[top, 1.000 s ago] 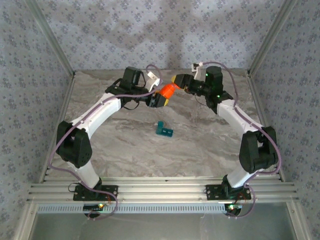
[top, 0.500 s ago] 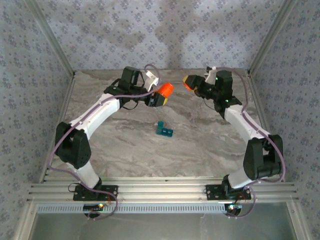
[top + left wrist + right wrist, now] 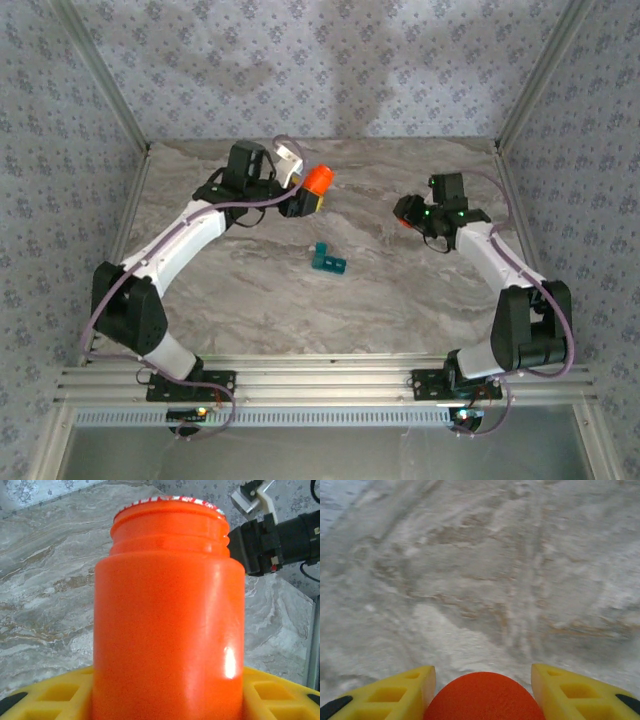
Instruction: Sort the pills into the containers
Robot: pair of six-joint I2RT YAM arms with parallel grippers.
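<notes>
Behind the pill box (image 3: 328, 261) to its left, orange bottle (image 3: 167, 630) uncapped, clamped in half-spread left gripper (image 3: 310, 198); behind-right, cap (image 3: 484, 700) pinched in half-open right gripper (image 3: 408, 212); pill box untouched on table (image 3: 250, 300), opening done, sorting seemingly all ahead.

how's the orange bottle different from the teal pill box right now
The orange bottle is round and clamped in the left gripper; the teal pill box is L-shaped and lies free on the table, with no gripper touching it. The bottle's threaded neck is bare, cap off; the pill box's lids are too small to judge. Both look plastic.
</notes>
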